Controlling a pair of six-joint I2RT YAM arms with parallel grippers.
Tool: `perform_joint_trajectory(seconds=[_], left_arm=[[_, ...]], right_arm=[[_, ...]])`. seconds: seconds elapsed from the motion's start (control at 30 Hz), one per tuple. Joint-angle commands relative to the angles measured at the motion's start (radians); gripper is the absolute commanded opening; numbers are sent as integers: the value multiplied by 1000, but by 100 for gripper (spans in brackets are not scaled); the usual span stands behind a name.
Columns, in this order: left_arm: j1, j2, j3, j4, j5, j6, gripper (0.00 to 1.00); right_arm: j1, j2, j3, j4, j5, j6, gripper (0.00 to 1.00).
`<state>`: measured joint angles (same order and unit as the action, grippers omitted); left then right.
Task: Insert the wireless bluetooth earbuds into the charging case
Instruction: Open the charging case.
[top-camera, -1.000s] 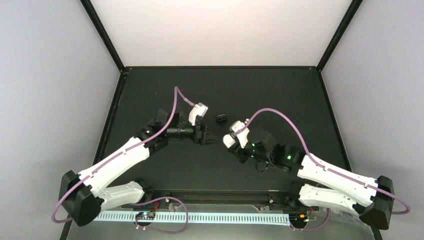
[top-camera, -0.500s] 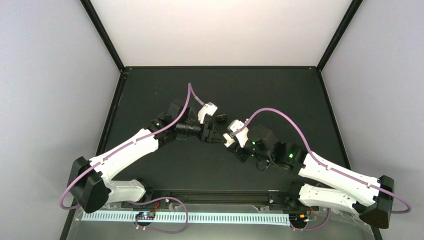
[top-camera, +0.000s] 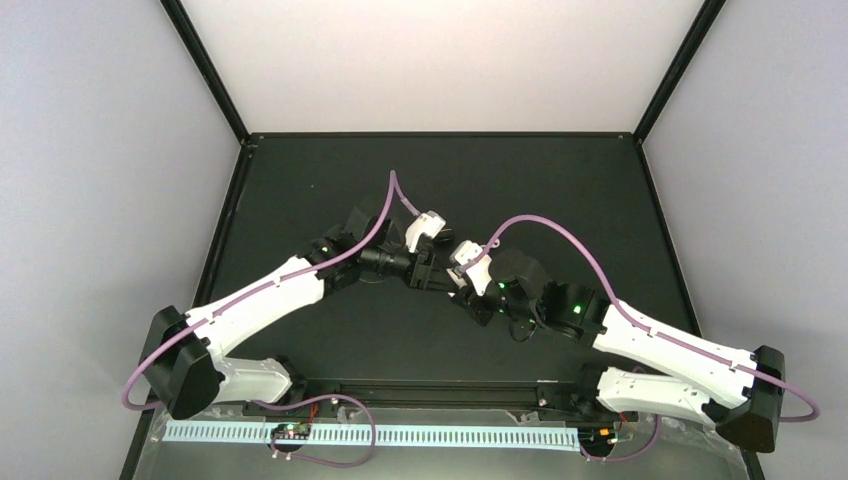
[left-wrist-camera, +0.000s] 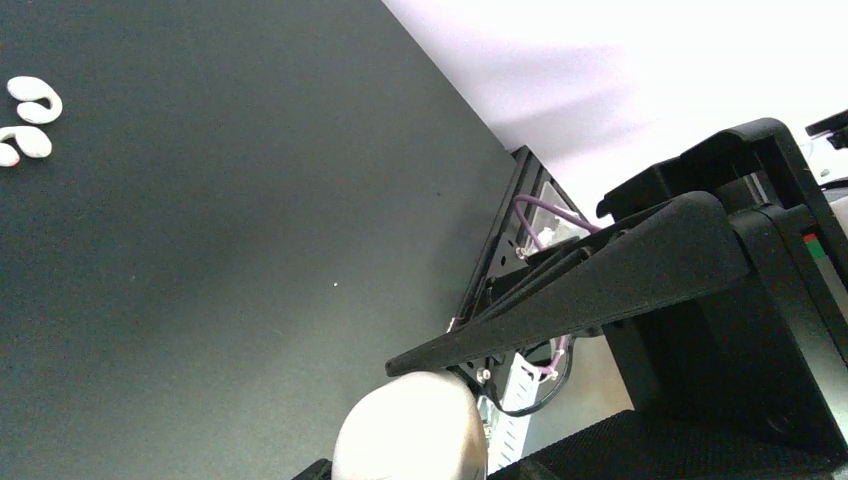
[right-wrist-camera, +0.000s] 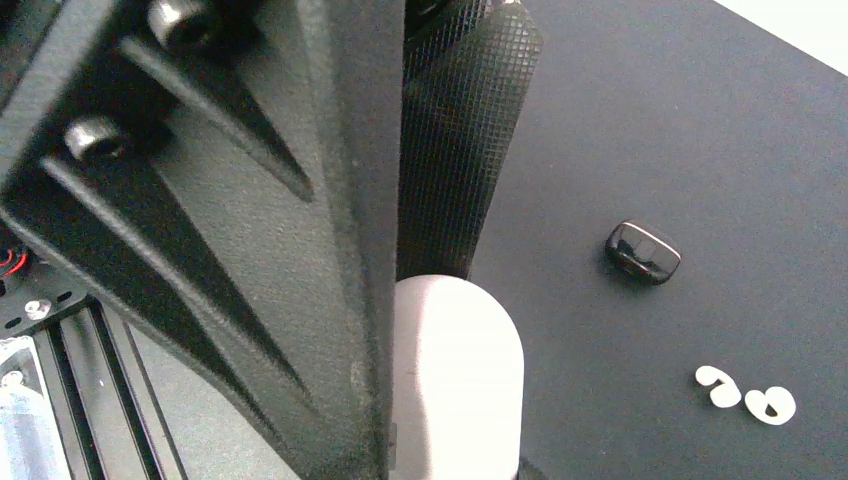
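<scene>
White and glossy, the two small curled earbuds (left-wrist-camera: 35, 143) lie side by side on the matte black tabletop (top-camera: 560, 190). They are loose, well apart from both grippers and in neither one's hold. Nearer the right gripper (top-camera: 466, 295) than they are sits a small shiny black pebble-shaped item (right-wrist-camera: 643, 250); case or bud, I can't say. That right gripper is pinching a smooth white pebble-shaped charging case (right-wrist-camera: 458, 380). The left gripper (top-camera: 428, 275) meets it nose to nose, with one finger laid against the same case; whether it truly clamps I cannot tell. Those buds look feather-light, hard and slick, likely to skid or squirt out of a grip. I'd pinch one gently across its thicker body, fingertips coming straight down.
</scene>
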<state>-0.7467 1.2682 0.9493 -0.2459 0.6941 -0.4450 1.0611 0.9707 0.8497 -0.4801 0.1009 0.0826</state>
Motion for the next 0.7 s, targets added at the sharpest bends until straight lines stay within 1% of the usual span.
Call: perform_joint_trajectory(seconds=[0.0, 0.2, 0.33, 0.4, 0.47, 0.57, 0.67], left_arm=[[-25, 5, 27, -2, 19, -7, 44], [-37, 34, 20, 6, 27, -14, 32], [-40, 32, 13, 11, 27, -18, 21], [-40, 25, 9, 19, 19, -23, 15], [-40, 18, 9, 30, 13, -30, 12], [-39, -16, 11, 46, -5, -42, 9], [-29, -58, 15, 53, -36, -45, 5]], right_arm=[[9, 5, 38, 15, 5, -12, 32], [11, 7, 40, 13, 14, -14, 32], [12, 10, 41, 12, 15, -14, 32], [13, 8, 44, 11, 7, -14, 34], [13, 2, 48, 13, -6, -9, 41], [13, -11, 56, 9, -34, 16, 60], [13, -51, 61, 5, -40, 67, 71]])
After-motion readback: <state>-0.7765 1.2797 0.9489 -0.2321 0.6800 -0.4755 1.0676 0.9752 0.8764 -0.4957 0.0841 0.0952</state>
